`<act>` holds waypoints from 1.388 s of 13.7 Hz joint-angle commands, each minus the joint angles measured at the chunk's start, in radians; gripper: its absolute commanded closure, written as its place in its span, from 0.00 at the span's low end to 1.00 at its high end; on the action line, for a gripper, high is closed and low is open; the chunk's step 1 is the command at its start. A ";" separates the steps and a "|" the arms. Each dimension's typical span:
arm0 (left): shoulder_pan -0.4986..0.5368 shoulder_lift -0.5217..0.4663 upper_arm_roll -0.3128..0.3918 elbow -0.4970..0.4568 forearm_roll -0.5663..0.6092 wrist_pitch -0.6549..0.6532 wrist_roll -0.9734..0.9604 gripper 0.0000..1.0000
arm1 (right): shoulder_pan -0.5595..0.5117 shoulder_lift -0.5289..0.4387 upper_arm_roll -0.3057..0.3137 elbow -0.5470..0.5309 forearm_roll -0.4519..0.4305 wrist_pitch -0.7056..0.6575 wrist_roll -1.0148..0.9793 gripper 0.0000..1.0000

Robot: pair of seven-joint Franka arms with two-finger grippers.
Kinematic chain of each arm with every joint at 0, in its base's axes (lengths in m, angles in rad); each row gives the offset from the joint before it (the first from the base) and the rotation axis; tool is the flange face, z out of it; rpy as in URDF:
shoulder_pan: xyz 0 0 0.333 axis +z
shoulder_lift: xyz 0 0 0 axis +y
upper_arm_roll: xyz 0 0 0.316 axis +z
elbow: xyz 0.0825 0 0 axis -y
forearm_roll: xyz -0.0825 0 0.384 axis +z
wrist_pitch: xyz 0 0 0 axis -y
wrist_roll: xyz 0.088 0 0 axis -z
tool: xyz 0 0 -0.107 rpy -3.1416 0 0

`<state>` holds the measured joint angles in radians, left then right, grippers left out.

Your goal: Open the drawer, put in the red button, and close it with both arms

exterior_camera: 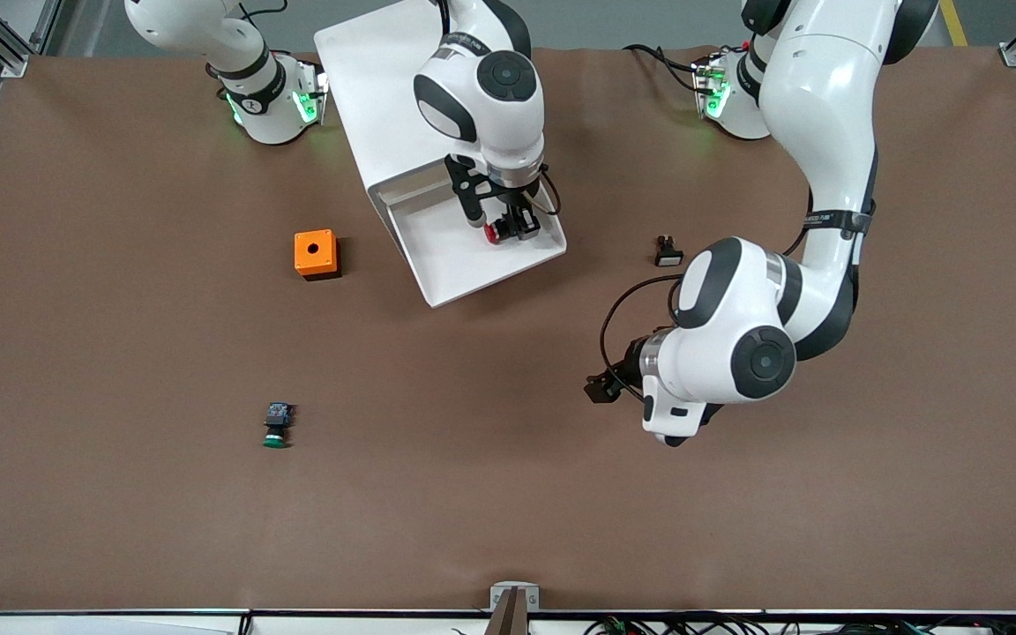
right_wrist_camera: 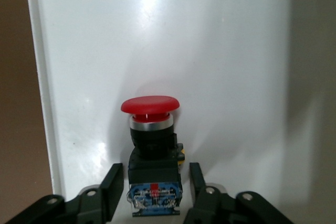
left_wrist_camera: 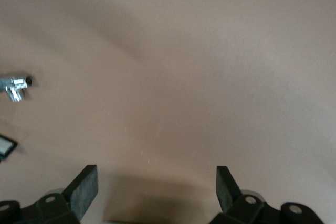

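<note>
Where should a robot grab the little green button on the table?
Probably the dark body of the green button, not the round cap. It lies on its side on the brown table, cap toward the front camera, so come straight down with the fingers straddling the flatter body sides.

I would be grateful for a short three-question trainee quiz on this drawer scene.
1. True or false: the red button is inside the open drawer.
2. Which lies nearer the front camera: A) the orange box B) the green button?
3. Fill in: the left gripper hangs open over bare ____.

Key:
1. True; the right gripper has its fingers on either side of the button, slightly apart from it.
2. B.
3. Table.
</note>
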<state>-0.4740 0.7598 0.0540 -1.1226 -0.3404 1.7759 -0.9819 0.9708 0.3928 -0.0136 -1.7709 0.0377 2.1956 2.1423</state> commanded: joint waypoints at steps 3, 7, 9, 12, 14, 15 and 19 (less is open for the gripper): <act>-0.060 -0.039 0.009 -0.068 0.148 0.103 -0.070 0.01 | -0.052 -0.002 -0.016 0.068 -0.004 -0.074 -0.245 0.00; -0.110 -0.036 0.009 -0.079 0.210 0.103 -0.121 0.01 | -0.191 -0.011 -0.020 0.198 -0.012 -0.288 -0.688 0.00; -0.138 -0.036 -0.002 -0.079 0.219 0.102 -0.109 0.01 | -0.282 -0.044 -0.020 0.208 -0.012 -0.359 -0.886 0.00; -0.170 -0.031 -0.006 -0.094 0.218 0.097 -0.110 0.01 | -0.424 -0.101 -0.020 0.208 -0.012 -0.441 -1.186 0.00; -0.199 -0.030 -0.006 -0.103 0.218 0.097 -0.110 0.01 | -0.532 -0.141 -0.020 0.206 -0.012 -0.488 -1.406 0.00; -0.212 -0.027 -0.006 -0.103 0.218 0.097 -0.110 0.01 | -0.585 -0.159 -0.020 0.205 -0.012 -0.508 -1.500 0.00; -0.276 -0.019 -0.006 -0.103 0.205 0.097 -0.110 0.01 | -0.782 -0.209 -0.020 0.205 -0.016 -0.579 -1.872 0.00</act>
<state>-0.7242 0.7552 0.0437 -1.2021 -0.1462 1.8602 -1.0819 0.2694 0.2163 -0.0581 -1.5530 0.0288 1.6431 0.4036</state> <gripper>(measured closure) 0.004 0.000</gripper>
